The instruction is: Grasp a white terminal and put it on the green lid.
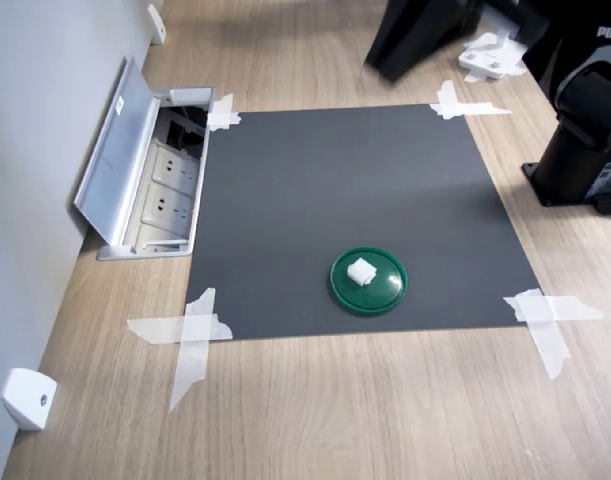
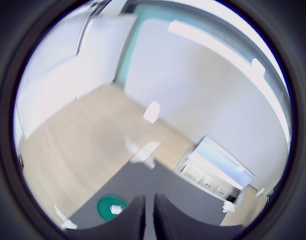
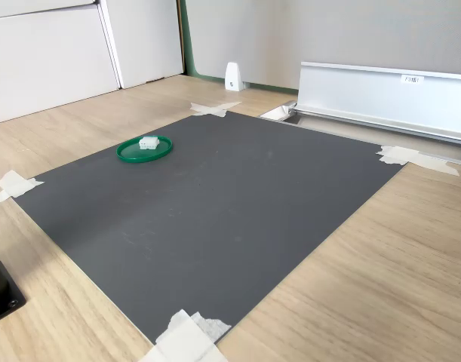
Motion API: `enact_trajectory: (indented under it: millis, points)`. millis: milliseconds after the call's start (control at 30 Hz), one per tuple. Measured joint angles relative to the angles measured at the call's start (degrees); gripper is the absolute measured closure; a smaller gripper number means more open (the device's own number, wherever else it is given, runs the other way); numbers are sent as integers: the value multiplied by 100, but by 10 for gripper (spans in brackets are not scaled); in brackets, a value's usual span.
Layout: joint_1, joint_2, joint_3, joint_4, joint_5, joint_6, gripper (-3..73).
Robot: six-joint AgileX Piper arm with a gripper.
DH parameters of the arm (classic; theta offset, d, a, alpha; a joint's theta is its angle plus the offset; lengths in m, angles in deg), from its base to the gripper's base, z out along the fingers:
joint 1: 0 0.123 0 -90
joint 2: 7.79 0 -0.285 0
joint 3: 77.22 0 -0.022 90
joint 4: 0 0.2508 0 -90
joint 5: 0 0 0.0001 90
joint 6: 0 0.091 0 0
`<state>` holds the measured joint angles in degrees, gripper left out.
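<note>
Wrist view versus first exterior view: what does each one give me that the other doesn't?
Only the wrist view clearly shows the gripper's fingers close together with nothing between them, raised clear of the mat. Only the first exterior view shows the arm's black base. Both show the white terminal lying on the green lid.

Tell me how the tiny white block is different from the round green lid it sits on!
The tiny white blocky plastic terminal is far smaller than the round, flat dark-green plastic lid. The terminal is white and chunky; the lid is green, flat and rimmed. The terminal lies on top; the lid lies underneath on the dark grey mat. Both look like plastic.
</note>
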<state>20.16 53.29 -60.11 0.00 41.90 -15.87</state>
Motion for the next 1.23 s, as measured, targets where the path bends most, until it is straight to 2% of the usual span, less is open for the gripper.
enact_trajectory:
  millis: [67,167,233,300,400,567,733,867,1000,1233]
  points:
    - [-24,-361,20,-109,-12,371,692]
    - [-31,-992,190,-453,-19,1135,699]
    - [-35,-1424,449,-681,-40,1621,700]
    - [-75,-1808,818,-772,-60,1879,700]
    - [-419,-2427,1490,-723,-137,1949,700]
    - [-1279,-3405,2547,-408,-333,1794,700]
    - [-1787,-4271,3306,-213,-352,1713,700]
    - [-1882,-4827,3880,-182,-414,1691,700]
    - [-1904,-5276,4353,-176,-776,1689,701]
    - [-1910,-5396,4976,-176,-967,1689,701]
